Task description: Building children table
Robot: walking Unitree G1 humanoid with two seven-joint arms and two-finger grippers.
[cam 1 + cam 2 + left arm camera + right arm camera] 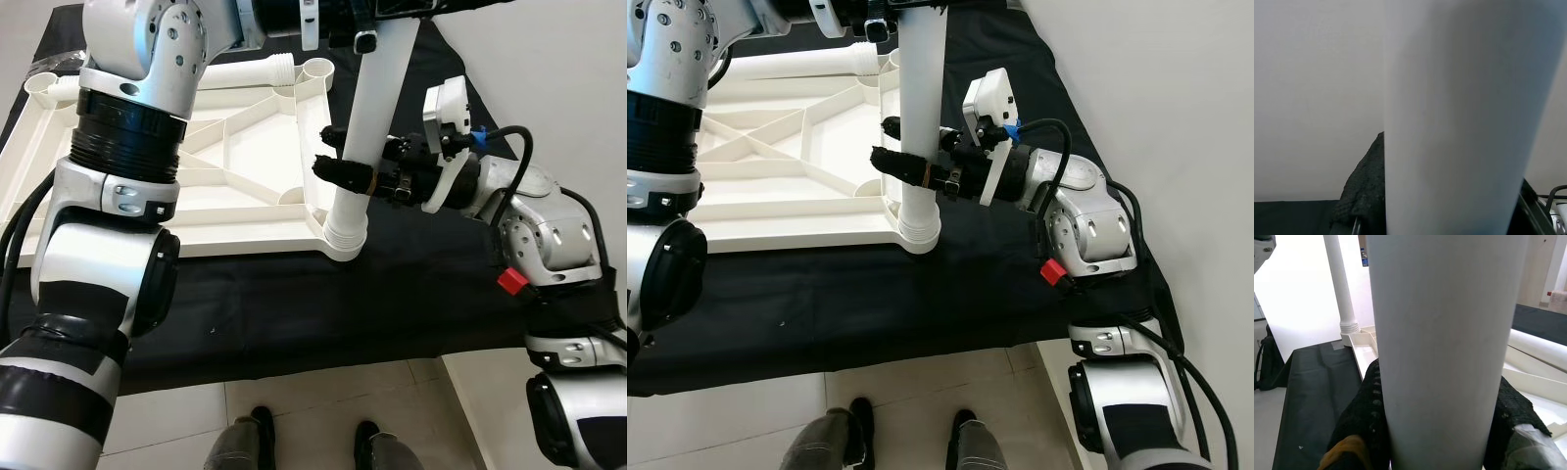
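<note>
Shoes (263, 431) of person standing on tiled floor at near edge. Black cloth-covered work surface (294, 304) beyond. Right gripper (338, 157), black fingers pinching upright white plastic tubular table leg (367, 117) low down; leg stands in corner socket of upturned white ribbed plastic tabletop (225, 166). Left gripper (338, 24) at leg's upper part, jaw state cannot tell. Second white leg (235, 73) lying along far edge.

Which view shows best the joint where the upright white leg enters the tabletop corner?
The right eye view: the leg meets the corner socket unobstructed. The left eye view shows it too; both wrist views show the shaft close up.
</note>
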